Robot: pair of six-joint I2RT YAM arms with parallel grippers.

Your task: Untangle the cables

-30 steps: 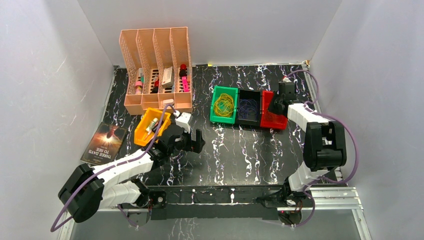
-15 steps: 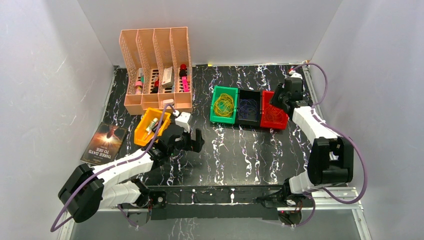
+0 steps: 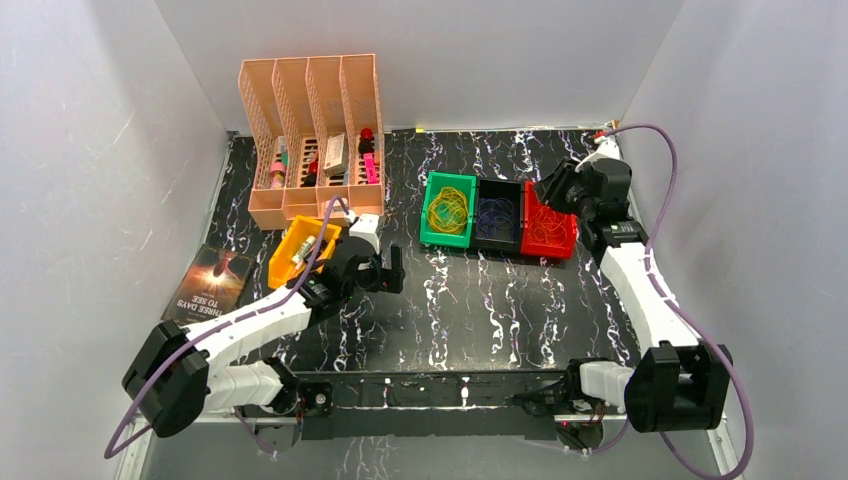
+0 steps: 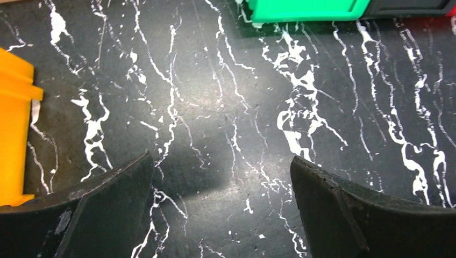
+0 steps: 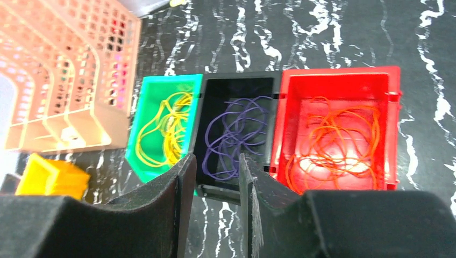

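Note:
The cables lie sorted in a row of three small bins. Yellow loops (image 5: 164, 129) fill the green bin (image 5: 161, 80), purple loops (image 5: 234, 134) the black bin (image 5: 236, 75), and orange loops (image 5: 333, 140) the red bin (image 5: 339, 72). My right gripper (image 5: 218, 161) hovers above and to the right of the red bin (image 3: 548, 232), jaws parted by a narrow gap with nothing between them. My left gripper (image 4: 220, 177) stands wide open low over bare tabletop, left of the bins and holding nothing; the top view shows it (image 3: 392, 272) beside the yellow-orange bin.
A peach slotted organiser (image 3: 312, 135) with small items stands at the back left. A yellow-orange bin (image 3: 300, 252) sits in front of it, close to my left wrist. A book (image 3: 208, 285) lies at the left edge. White walls enclose the table.
My right gripper has lifted from the red bin, and its jaws have parted. The left gripper has shifted slightly left, still open.

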